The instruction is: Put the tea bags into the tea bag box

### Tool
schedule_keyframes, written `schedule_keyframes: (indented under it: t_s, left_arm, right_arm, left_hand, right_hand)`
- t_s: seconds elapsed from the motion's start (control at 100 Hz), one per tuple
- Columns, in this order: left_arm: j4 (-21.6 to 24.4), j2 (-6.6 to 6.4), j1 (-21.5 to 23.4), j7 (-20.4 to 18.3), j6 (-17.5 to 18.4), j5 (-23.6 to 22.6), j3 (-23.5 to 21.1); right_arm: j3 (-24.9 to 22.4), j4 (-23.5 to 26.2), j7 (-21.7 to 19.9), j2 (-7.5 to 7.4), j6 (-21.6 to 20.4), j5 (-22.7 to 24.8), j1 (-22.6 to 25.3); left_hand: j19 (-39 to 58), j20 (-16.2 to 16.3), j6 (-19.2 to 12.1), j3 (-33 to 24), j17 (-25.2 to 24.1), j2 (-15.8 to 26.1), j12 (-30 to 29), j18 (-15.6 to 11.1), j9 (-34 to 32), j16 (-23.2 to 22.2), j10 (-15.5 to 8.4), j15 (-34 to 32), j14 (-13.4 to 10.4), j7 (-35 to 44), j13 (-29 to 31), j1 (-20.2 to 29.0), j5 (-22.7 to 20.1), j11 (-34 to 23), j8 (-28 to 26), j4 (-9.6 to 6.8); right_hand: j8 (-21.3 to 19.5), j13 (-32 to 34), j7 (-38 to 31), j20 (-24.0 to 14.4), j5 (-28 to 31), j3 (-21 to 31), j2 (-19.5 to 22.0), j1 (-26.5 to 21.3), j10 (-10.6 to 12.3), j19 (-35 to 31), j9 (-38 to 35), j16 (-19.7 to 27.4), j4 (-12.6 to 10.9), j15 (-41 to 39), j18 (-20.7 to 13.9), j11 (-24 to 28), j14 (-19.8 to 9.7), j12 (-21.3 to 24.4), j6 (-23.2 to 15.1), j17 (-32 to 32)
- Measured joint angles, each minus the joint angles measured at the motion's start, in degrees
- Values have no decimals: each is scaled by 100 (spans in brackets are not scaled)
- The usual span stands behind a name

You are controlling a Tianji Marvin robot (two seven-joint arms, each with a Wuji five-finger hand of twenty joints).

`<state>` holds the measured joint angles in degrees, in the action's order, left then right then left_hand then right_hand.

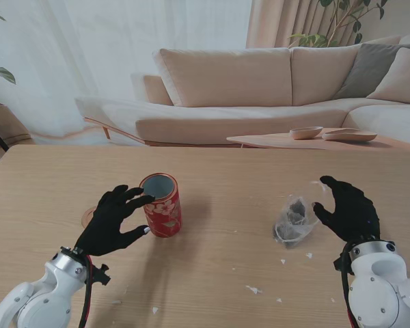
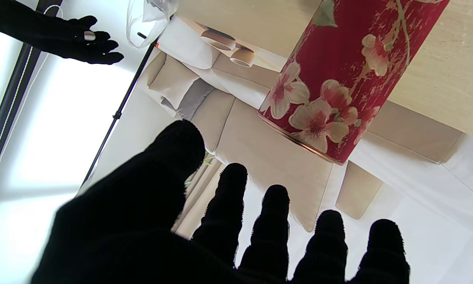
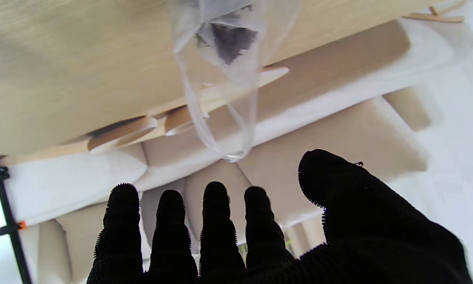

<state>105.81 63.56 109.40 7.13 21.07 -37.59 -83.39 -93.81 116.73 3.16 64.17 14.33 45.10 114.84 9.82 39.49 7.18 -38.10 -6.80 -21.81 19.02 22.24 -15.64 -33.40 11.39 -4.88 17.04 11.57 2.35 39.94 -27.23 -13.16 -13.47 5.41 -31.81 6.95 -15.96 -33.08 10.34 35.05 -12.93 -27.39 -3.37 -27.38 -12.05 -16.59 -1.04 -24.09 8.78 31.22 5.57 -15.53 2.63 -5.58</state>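
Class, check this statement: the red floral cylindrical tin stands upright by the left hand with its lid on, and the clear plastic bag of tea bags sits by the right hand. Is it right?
Not quite. The red floral cylindrical tin has no lid; the stand view shows its open top and pale inside. It does stand upright by the left hand, and the clear plastic bag of tea bags sits by the right hand.

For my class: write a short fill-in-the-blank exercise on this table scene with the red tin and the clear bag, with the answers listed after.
1. The red floral tin stands upright with its top ____.
2. The left hand is beside the tin, holding ____.
3. The clear plastic bag of tea bags lies next to the ____ hand.
4. Scattered white scraps lie on the ____ table.

Answers: open; nothing; right; wooden
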Motion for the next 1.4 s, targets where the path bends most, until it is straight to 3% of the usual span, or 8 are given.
schedule_keyframes:
  t_s: [0.29, 0.51, 0.73, 0.79, 0.87, 0.99, 1.1, 1.4]
  left_arm:
    - [0, -9, -13, -32, -2, -82, -4]
    - [0, -15, -15, -45, 8, -133, -13]
    - [6, -18, -6, -38, 6, -152, -14]
    - [10, -18, -4, -39, 5, -152, -15]
    - [12, -19, -3, -41, 5, -150, -15]
    - [15, -19, 0, -44, 7, -143, -16]
    - [28, -19, 18, -39, 5, -141, -19]
    - [43, -17, 57, -20, 100, -60, -20]
  right_arm:
    - [106, -799, -197, -49, 291, -187, -702]
    - [281, -1472, -429, -88, 393, -955, -1343]
    - [480, -2006, 37, 11, 412, -1990, -1844]
    - [475, -2022, 22, 54, 379, -2229, -1896]
    - [466, -2024, -97, 88, 356, -2292, -1941]
    - [454, -2012, -222, 95, 344, -2598, -1977]
    - [449, -1953, -152, 122, 306, -3003, -1981]
    - [601, -1436, 213, 274, 59, -4055, -1925]
  left_hand:
    - [-1, -36, -8, 0, 0, 0, 0, 1, 0, 0, 1, 0, 0, 0, 0, 0, 0, 0, 0, 0]
    - [-1, -64, -19, 0, 0, 0, 0, 2, 0, 0, 1, 0, 0, 0, 0, 1, -1, 0, 0, 0]
    - [-1, -71, -54, 0, 0, 0, 0, 2, 0, 0, 1, 0, 0, 0, 0, 1, -2, 1, 0, 0]
    - [-1, -72, -54, 0, 0, 0, 0, 2, 0, 0, 1, 0, 0, 0, 0, 1, -2, 0, 0, 0]
    - [-2, -73, -66, 1, 0, 0, 0, 2, -1, 0, 1, 0, 0, 0, 0, 1, -2, 1, 0, 0]
    - [-2, -75, -67, 1, 0, 0, 0, 2, -1, 0, 1, 0, 0, 0, 0, 1, -2, 1, 0, 0]
    - [-2, -77, -74, 1, 0, 0, 0, 2, -1, 0, 1, 0, 0, 0, 0, 1, -2, 1, 0, 0]
    - [-2, -103, -89, 1, 0, 0, 0, 3, -55, 0, 2, 0, 0, 0, 0, 1, -129, 1, 0, 0]
  right_hand:
    - [-21, 0, 1167, 3, -349, -277, 0, 76, -126, -82, 51, 96, 63, 296, -1, -895, 0, 299, 265, 66]
    - [-756, 1, 948, 52, -71, -36, -110, 76, -127, -119, 51, 72, 63, 66, -1, -281, 0, 19, 267, 60]
    - [-297, 430, -1514, 453, 2049, 1223, -670, 61, -169, -679, -1198, -195, 291, -531, 1, 640, 72, -356, 79, -185]
    - [271, 696, -2564, 685, 2494, 1325, -992, -183, -174, -970, -1705, -238, 750, -584, 5, 688, 76, -422, -142, -241]
    - [620, 997, -3662, 887, 2883, 1422, -1229, -488, -176, -1311, -2178, -294, 984, -714, 8, 779, 87, -487, -402, -281]
    - [695, 1345, -4173, 1058, 3452, 1483, -1301, -730, -175, -1687, -2669, -311, 1037, -742, 10, 921, 132, -529, -521, -343]
    - [434, 1810, -4284, 1292, 3514, 1549, -1319, -859, -192, -2187, -3109, -448, 1037, -962, 83, 1223, 181, -650, -162, -499]
    - [-1211, 2485, -4796, 989, 3417, 1193, -600, -1159, -978, -3742, -3232, -1377, 1037, -2992, 507, 3227, 842, -1597, 831, -888]
